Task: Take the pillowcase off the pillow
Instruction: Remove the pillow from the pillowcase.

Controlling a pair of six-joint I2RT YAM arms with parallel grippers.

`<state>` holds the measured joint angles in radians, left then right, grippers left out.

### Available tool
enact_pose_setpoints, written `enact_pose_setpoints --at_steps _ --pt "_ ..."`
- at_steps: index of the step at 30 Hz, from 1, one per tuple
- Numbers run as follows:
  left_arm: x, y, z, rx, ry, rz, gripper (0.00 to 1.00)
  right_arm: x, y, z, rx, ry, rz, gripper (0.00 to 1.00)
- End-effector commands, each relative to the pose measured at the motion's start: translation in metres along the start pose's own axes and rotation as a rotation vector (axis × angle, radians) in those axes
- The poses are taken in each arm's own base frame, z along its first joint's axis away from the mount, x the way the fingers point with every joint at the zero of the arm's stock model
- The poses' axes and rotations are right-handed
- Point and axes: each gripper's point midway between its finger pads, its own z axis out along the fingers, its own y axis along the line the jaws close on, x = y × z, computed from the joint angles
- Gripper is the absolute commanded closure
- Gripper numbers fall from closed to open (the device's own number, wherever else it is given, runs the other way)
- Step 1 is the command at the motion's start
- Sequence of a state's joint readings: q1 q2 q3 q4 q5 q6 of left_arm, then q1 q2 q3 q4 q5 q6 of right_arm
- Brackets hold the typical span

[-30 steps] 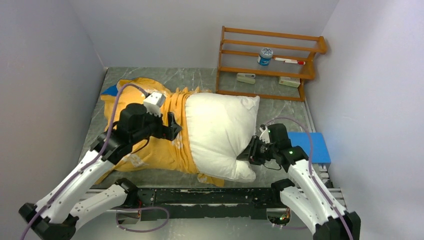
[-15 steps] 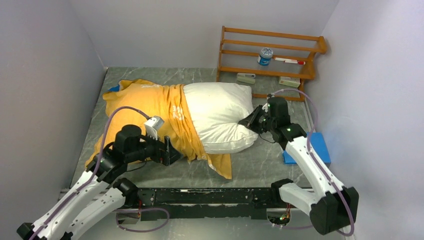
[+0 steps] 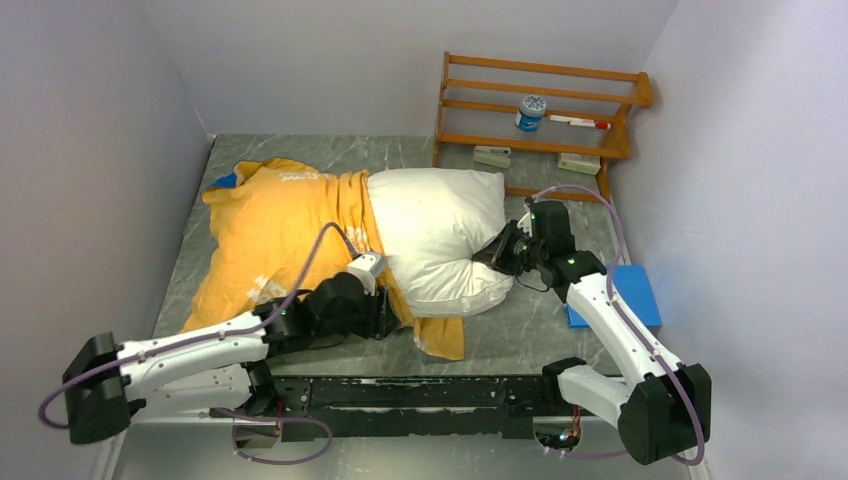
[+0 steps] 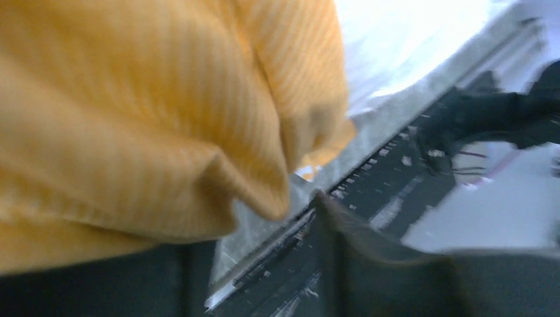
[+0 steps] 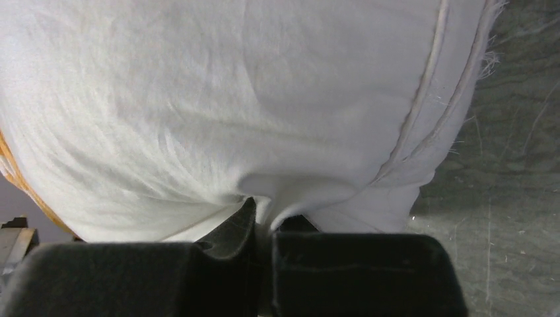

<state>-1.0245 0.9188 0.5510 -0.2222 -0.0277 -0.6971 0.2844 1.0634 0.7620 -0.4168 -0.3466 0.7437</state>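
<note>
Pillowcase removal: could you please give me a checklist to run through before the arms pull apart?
1. Right jaws shut on the pillow: ok, a fold of its white fabric is pinched between them.
2. Left jaws gripping the pillowcase: cannot tell. They sit at its near edge, but the left wrist view is blurred.
3. Pillow partly out: ok, its right half is bare and the yellow-orange cover is bunched around its left half.
4. Pillowcase free to slide left: cannot tell, since the left arm lies over its near edge.
5. Blue pad clear of the right arm: cannot tell, since the forearm crosses it in the top view.
</note>
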Motion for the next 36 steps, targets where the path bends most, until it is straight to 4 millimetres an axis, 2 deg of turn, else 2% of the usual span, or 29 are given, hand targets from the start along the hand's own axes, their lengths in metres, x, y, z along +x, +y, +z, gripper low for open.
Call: enact_pose_setpoints --at_steps 1,3,4,7,11,13,15,18,22,26,28,29,32,34,36 --pt "-0.038 0.000 0.013 -0.175 -0.202 0.012 0.66 -0.009 0.010 -0.004 -0.040 -0.036 -0.047 0.96" --pt "-0.037 0.009 0.011 -0.268 -0.203 0.048 0.92 -0.014 0.004 -0.007 0.005 -0.057 -0.067 0.96" --pt "-0.037 0.015 0.008 -0.319 -0.203 0.065 0.95 -0.019 -0.002 -0.008 0.045 -0.076 -0.078 0.96" --pt "-0.033 0.039 -0.007 -0.466 -0.210 0.084 0.95 -0.043 -0.021 -0.020 0.194 -0.169 -0.112 0.97" --pt "-0.018 0.071 -0.036 -0.602 -0.190 0.067 0.95 -0.076 -0.025 -0.040 0.284 -0.283 -0.145 0.97" --pt "-0.008 0.085 -0.049 -0.640 -0.174 0.052 0.95 -0.085 -0.023 -0.045 0.295 -0.305 -0.157 0.97" --pt "-0.003 0.094 -0.060 -0.662 -0.171 0.031 0.95 -0.085 -0.021 -0.043 0.289 -0.289 -0.170 0.97" --pt "-0.003 0.098 -0.073 -0.657 -0.188 0.009 0.95 -0.081 -0.028 -0.037 0.304 -0.259 -0.164 0.97" --pt "-0.008 0.095 -0.077 -0.626 -0.204 0.017 0.95 -0.070 -0.036 -0.029 0.299 -0.223 -0.155 0.97" --pt "-0.008 0.091 -0.074 -0.628 -0.181 0.046 0.95 -0.071 -0.042 -0.033 0.323 -0.226 -0.162 0.97" --pt "-0.010 0.079 -0.063 -0.567 -0.159 0.094 0.95 -0.073 -0.041 -0.037 0.329 -0.225 -0.175 0.94" --pt "-0.011 0.074 -0.060 -0.545 -0.157 0.096 0.95 -0.075 -0.038 -0.040 0.326 -0.227 -0.188 0.89" --pt "-0.013 0.062 -0.050 -0.488 -0.155 0.112 0.95 -0.066 -0.029 -0.045 0.284 -0.179 -0.203 0.61" --pt "-0.015 0.055 -0.046 -0.459 -0.158 0.108 0.95 -0.053 -0.031 -0.055 0.296 -0.151 -0.165 0.44" --pt "-0.016 0.050 -0.041 -0.438 -0.161 0.112 0.95 -0.041 -0.035 -0.064 0.293 -0.159 -0.129 0.22"
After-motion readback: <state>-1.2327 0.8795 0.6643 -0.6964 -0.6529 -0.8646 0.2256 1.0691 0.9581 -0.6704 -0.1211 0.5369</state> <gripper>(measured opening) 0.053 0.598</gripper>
